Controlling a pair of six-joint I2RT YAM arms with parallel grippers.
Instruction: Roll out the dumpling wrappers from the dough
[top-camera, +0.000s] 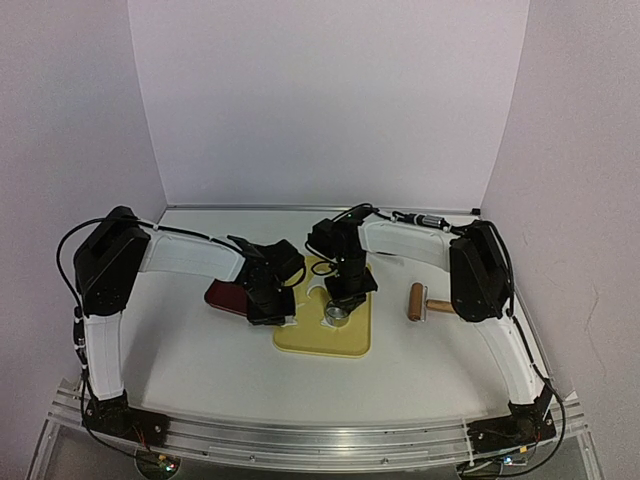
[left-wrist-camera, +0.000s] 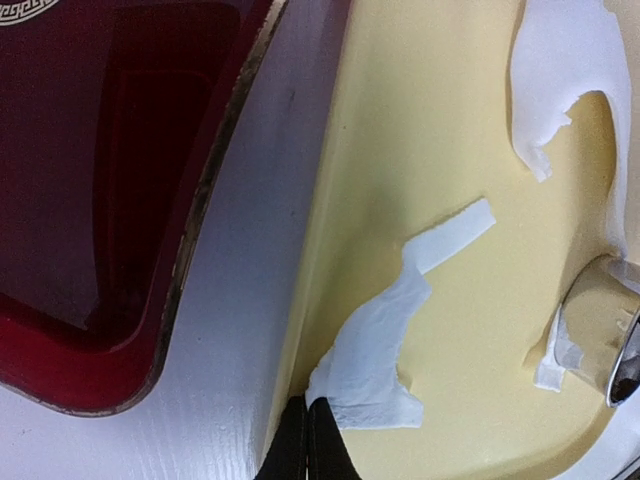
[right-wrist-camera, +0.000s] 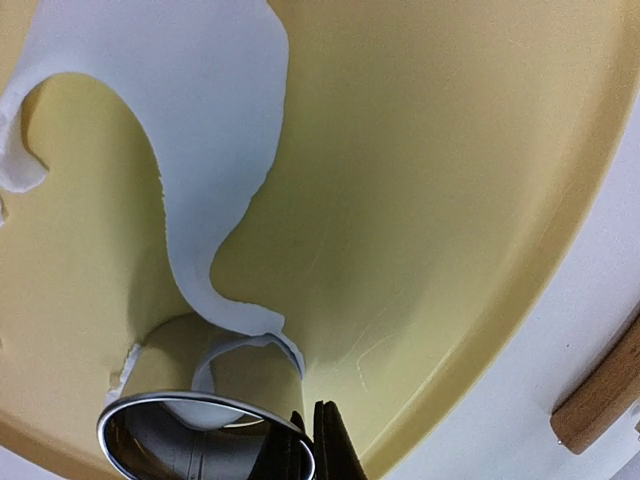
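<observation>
Dark red glossy tray (left-wrist-camera: 100, 200) sits on white table (left-wrist-camera: 250, 250). Yellow plastic board (right-wrist-camera: 430, 200) carries thin torn white dough sheet (right-wrist-camera: 200, 120). Left pincer (left-wrist-camera: 307, 440) is together, at the edge of a dough scrap (left-wrist-camera: 370, 350). Right pincer (right-wrist-camera: 312, 440) is together, against shiny metal ring cutter (right-wrist-camera: 190, 445).

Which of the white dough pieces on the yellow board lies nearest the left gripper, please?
The long torn strip, its wide end at the left gripper; the big sheet and the scrap by the ring cutter lie farther off.
</observation>
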